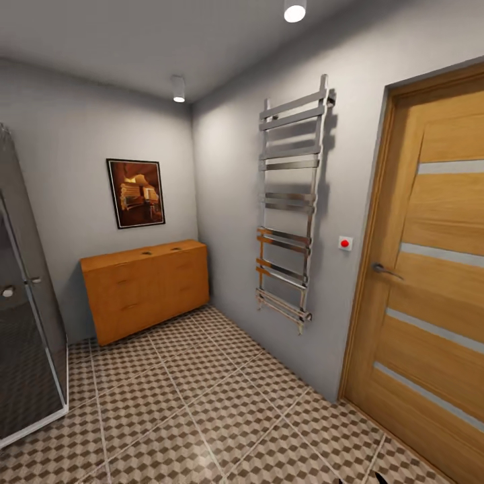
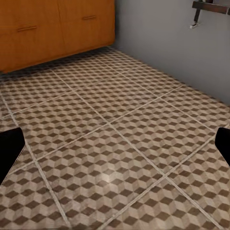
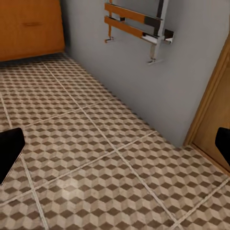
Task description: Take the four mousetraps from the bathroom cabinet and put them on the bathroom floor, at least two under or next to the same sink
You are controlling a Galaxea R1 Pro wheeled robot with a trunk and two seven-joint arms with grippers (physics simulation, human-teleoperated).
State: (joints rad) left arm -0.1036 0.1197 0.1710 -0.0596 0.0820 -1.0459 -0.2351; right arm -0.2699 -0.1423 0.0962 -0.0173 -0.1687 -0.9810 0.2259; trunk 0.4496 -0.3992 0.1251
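Observation:
The orange-brown cabinet (image 1: pixel 144 288) stands against the far wall in the corner, drawers shut. Two small dark spots (image 1: pixel 146 253) sit on its flat top, too small to identify as mousetraps. The cube-patterned bathroom floor (image 1: pixel 202 410) stretches from me to the cabinet. In the left wrist view my left gripper (image 2: pixel 115 148) hangs open over bare tiles, its black fingertips (image 2: pixel 9 149) at the frame's edges, with the cabinet's front (image 2: pixel 52 28) beyond. My right gripper (image 3: pixel 115 148) is also open over the tiles, close to the grey wall (image 3: pixel 158 86). No sink is in view.
A glass shower enclosure (image 1: pixel 27 323) borders the floor on the left. On the right wall hang a chrome towel radiator (image 1: pixel 289 202) and a red button (image 1: pixel 345 243), beside a shut wooden door (image 1: pixel 430 269). A framed picture (image 1: pixel 136 193) hangs above the cabinet.

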